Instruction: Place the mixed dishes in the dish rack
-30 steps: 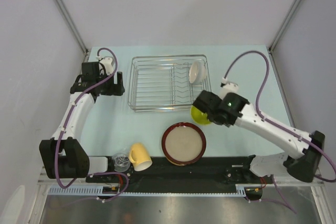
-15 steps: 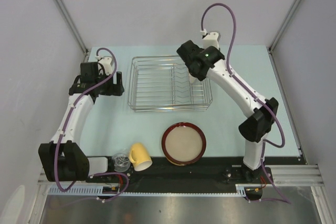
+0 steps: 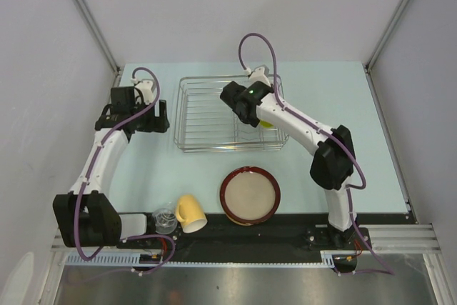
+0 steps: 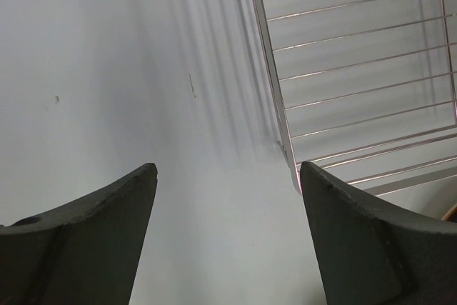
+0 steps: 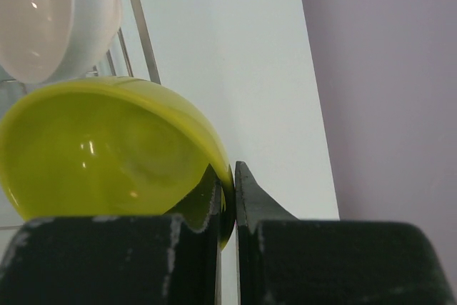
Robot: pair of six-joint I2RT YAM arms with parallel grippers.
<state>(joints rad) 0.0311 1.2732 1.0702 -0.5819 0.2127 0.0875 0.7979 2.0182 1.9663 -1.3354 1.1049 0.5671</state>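
Observation:
The dish rack (image 3: 207, 116) is a silver wire basket at the back of the table. My right gripper (image 5: 232, 176) hangs over its right half, shut on the rim of the lime-green bowl (image 5: 107, 148), which is tilted on edge. From above only a sliver of that bowl (image 3: 265, 124) shows under the arm. The white bowl (image 5: 50, 12) stands in the rack just behind it. My left gripper (image 4: 225, 173) is open and holds nothing, well above the table beside the rack's left edge (image 4: 275, 105). The red-rimmed beige plate (image 3: 249, 195), yellow mug (image 3: 190, 212) and clear glass (image 3: 164, 219) sit near the front.
The right arm's links (image 3: 325, 155) stretch from the front right across the rack's right end. A black rail (image 3: 285, 230) runs along the near table edge. Grey walls close in the table on three sides.
My right arm has swung from in front of the rack's right corner up and over the rack, carrying the lime-green bowl. The left arm has not moved.

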